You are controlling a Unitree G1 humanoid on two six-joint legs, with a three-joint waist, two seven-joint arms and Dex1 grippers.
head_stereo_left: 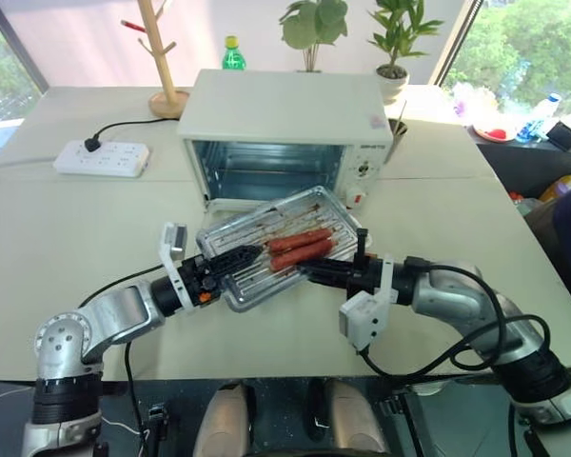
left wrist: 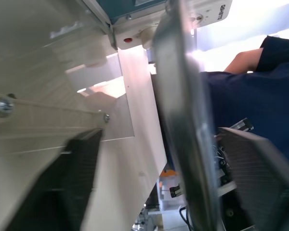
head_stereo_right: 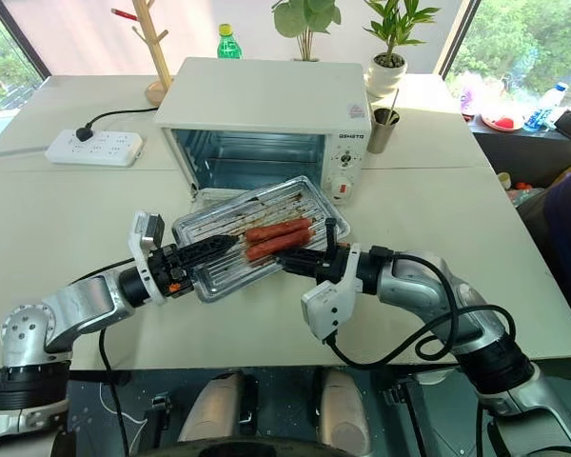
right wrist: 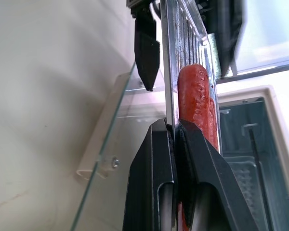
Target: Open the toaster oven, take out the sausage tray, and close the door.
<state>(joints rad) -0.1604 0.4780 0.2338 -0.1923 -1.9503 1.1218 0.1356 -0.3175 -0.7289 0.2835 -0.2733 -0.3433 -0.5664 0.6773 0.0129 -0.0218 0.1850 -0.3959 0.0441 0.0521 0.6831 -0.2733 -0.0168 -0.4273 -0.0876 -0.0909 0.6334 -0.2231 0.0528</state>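
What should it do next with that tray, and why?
Probably close the left gripper on the tray's left edge. The right gripper already pinches the other side, the tray hangs above the open door, and the left fingers straddle the rim without clamping.

on the toaster oven (head_stereo_right: 266,119) a small dark brand word stands at the top of the right panel, too small to read surely. in the left wrist view a person's dark blue shirt (left wrist: 260,110) carries white letters, "is" and below "ha", cut off.

sausage tray (head_stereo_left: 278,243) before toaster oven (head_stereo_left: 285,119), above door (head_stereo_left: 230,206)
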